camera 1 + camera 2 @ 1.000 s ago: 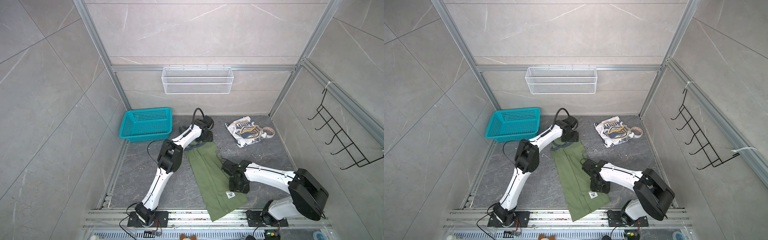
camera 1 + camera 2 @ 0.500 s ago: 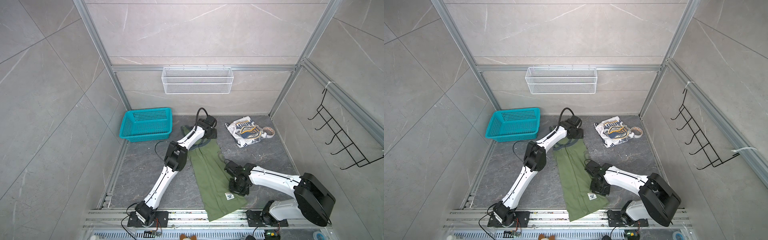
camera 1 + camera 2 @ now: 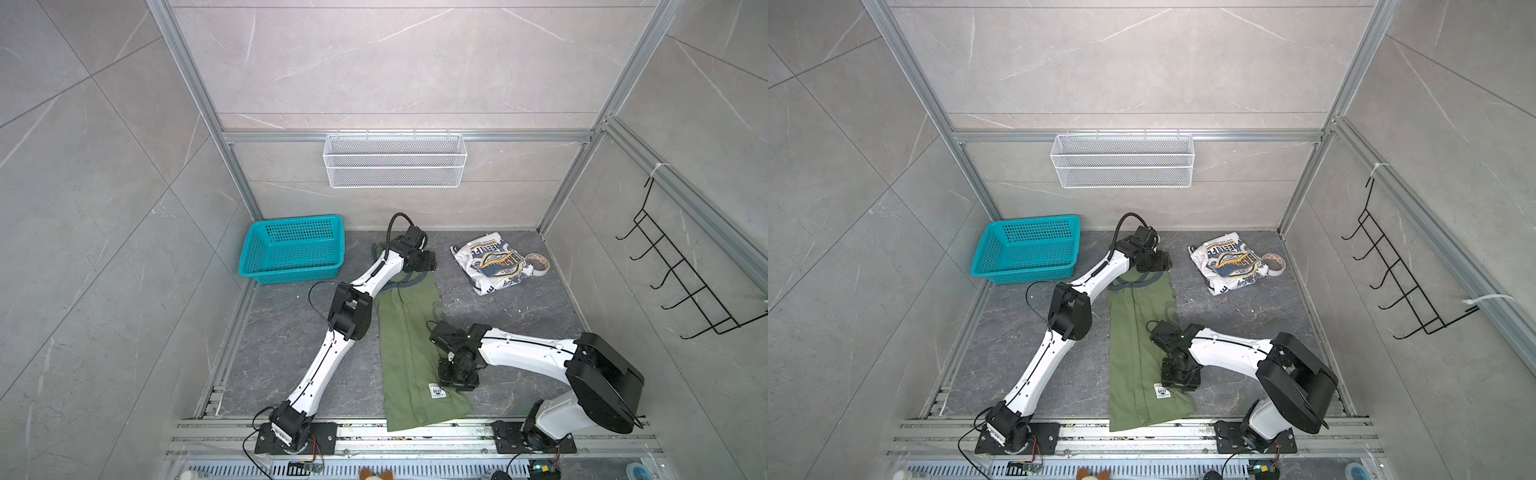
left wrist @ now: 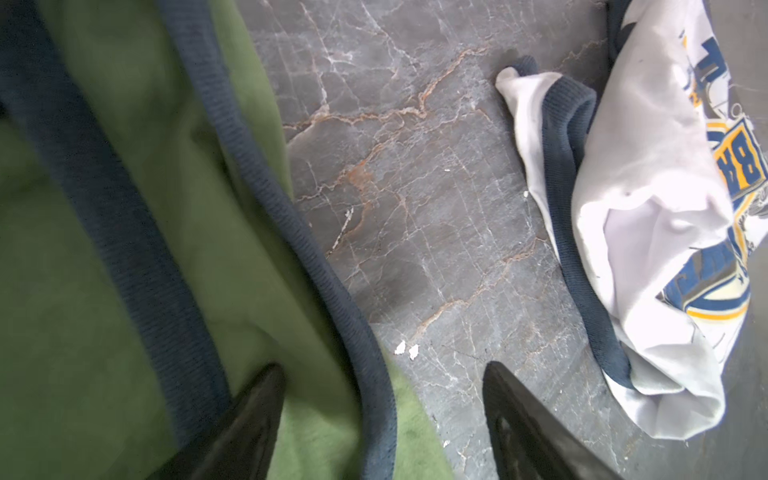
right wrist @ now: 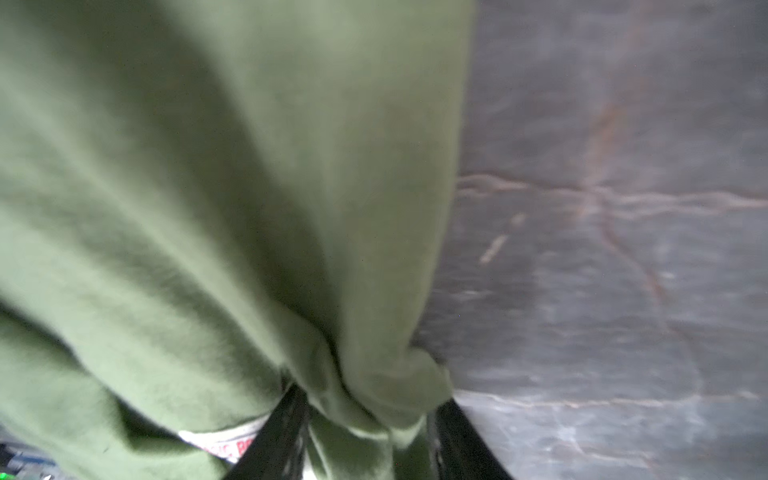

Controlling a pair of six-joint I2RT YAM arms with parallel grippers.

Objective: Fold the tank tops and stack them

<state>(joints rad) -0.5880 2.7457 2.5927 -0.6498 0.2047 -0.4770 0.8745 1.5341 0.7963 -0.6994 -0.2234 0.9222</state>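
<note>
Grey tiled walls all round, and a dark stone tabletop [image 3: 519,324] below. The green top [image 3: 409,332] runs in a long narrow strip down the middle, neckline at the far end, hem hanging over the near rail.

The left gripper [image 3: 419,264] is out at that neckline. In the wrist view the left gripper [image 4: 382,368] has its jaws spread wide, one finger over green cloth [image 4: 104,291], one over bare stone, with the dark trim running between them. Nothing is pinched there.

The right gripper [image 3: 457,374] is low at the strip's right edge near the hem. Its wrist view shows the right gripper [image 5: 372,397] pinching a bunched fold of the green top [image 5: 208,187], with cloth gathered tight between the fingers.

A teal basket [image 3: 291,272] sits back left and a wire rack [image 3: 395,160] hangs on the back wall.

The white top [image 3: 494,264] lies crumpled back right, print up, well apart from both grippers. A tape roll [image 3: 538,262] touches its right side. A small white label [image 3: 435,390] on the green top is just beside the right gripper.
</note>
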